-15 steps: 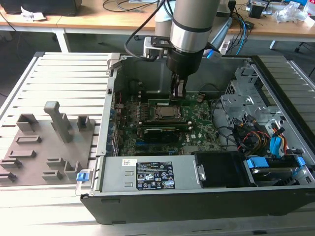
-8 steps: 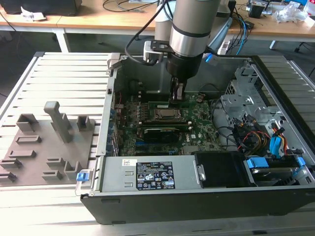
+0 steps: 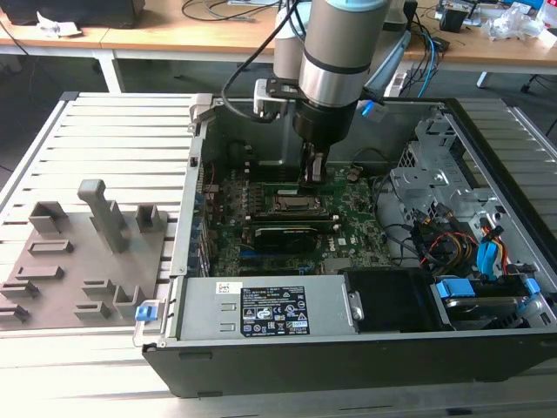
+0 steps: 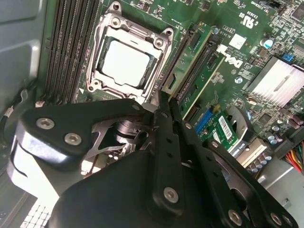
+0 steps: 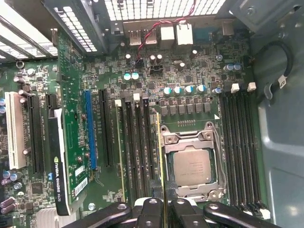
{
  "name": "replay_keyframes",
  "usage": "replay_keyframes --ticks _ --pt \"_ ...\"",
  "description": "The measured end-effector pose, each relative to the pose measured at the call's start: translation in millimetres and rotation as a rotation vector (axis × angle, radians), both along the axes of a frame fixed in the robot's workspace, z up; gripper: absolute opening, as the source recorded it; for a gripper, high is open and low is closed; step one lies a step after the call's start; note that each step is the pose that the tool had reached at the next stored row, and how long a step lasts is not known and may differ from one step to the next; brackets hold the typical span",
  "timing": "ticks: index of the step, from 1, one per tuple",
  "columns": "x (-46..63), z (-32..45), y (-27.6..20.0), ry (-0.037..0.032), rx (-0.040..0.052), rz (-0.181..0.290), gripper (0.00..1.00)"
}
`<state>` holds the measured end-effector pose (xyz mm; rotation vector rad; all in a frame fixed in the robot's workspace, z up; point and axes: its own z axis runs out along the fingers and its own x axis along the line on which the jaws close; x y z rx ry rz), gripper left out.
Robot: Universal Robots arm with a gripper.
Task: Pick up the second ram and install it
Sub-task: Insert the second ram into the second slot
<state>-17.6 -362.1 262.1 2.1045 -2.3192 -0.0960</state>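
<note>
The second ram (image 5: 158, 156) is a thin green stick seen edge-on, standing upright between my fingertips. My gripper (image 5: 161, 205) is shut on it. It runs parallel to the black memory slots (image 5: 140, 142), right beside the CPU socket (image 5: 191, 164). I cannot tell whether it is seated in a slot. In the second wrist view my gripper (image 4: 164, 102) holds the second ram (image 4: 187, 54), with another green stick (image 4: 206, 71) alongside it. That other stick (image 5: 118, 152) stands a few slots further from the socket. In the exterior view my gripper (image 3: 313, 170) is down inside the open computer case (image 3: 287, 348), over the motherboard (image 3: 348, 231).
A black graphics card (image 3: 283, 235) lies beside the socket. The power supply (image 3: 261, 309) runs along the near wall of the case. Drive cage and cables (image 3: 452, 235) fill the exterior view's right. Grey holder blocks (image 3: 96, 235) stand on the slatted table at that view's left.
</note>
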Motion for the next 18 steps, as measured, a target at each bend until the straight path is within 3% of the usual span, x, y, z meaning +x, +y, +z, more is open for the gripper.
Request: replay_keyframes --ticks 7,13,18 --pt "-1.0 -8.2 -1.0 0.0000 -0.0003 0.001 0.14" --pt "-6.3 -15.4 -15.1 0.0000 0.0000 0.019 0.14" --pt "-8.5 -19.3 -17.0 0.0000 0.0000 0.034 0.14"
